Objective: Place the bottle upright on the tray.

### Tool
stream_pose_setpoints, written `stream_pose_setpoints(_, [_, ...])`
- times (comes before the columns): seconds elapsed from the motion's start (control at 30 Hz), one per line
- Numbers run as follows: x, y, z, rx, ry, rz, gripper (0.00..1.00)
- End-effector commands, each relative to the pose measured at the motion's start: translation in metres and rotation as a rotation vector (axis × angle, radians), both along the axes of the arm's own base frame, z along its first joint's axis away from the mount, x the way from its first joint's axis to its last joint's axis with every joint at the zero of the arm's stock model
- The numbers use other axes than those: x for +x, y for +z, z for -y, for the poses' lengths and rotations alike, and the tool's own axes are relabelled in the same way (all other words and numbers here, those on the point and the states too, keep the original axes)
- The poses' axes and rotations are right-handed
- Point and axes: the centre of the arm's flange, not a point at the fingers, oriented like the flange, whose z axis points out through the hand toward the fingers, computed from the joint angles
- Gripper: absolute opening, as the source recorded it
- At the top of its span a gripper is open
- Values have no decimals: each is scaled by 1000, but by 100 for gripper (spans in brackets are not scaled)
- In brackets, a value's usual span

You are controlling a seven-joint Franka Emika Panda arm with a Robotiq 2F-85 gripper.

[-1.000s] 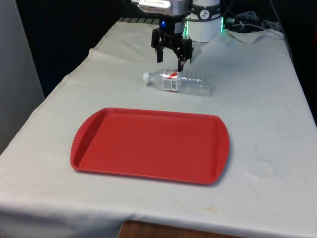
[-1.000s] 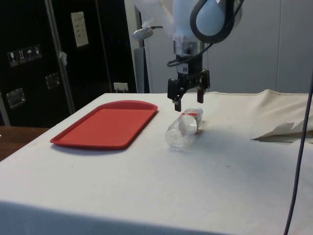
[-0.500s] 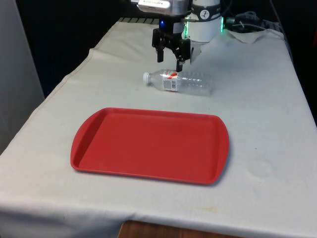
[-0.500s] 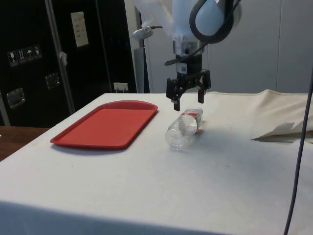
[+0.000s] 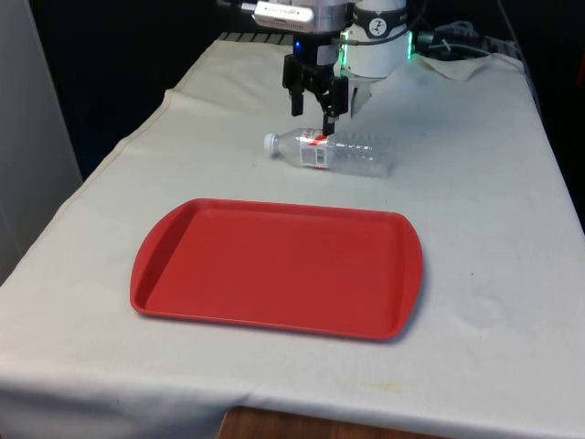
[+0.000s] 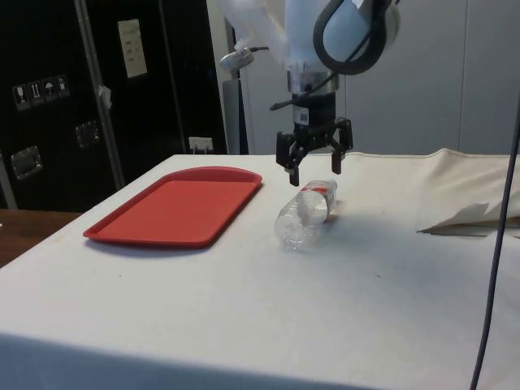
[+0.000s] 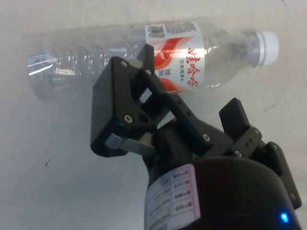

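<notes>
A clear plastic bottle (image 5: pixel 331 153) with a red-and-white label lies on its side on the white cloth, its white cap (image 5: pixel 271 142) towards the front view's left. My gripper (image 5: pixel 313 110) hangs open just above the bottle's labelled part, not touching it. From the side, the gripper (image 6: pixel 314 169) hovers over the bottle (image 6: pixel 305 213). In the wrist view the bottle (image 7: pixel 96 62) lies across below the open gripper (image 7: pixel 189 84), and its label sits between the two fingers. The red tray (image 5: pixel 274 208) lies empty nearer the front edge, and the side view has the tray (image 6: pixel 175 207) beside the bottle.
Crumpled white cloth (image 5: pixel 457 59) lies at the far end by the robot base, and a fold of it (image 6: pixel 467 218) rises near the bottle. A dark cable (image 6: pixel 497 244) hangs at the side view's right. The cloth drops off at the table's edges.
The gripper has turned a little about its vertical axis above the bottle and stays open. Bottle and tray have not moved.
</notes>
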Motion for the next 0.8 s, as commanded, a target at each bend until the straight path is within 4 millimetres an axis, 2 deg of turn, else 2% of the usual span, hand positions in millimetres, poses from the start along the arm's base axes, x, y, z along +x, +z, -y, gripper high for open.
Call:
stream_pose_setpoints(0.0, [-1,-1,0,6,-15,-2,100])
stream_pose_setpoints(0.77, [-2,-3,0,8,-140,-2,100])
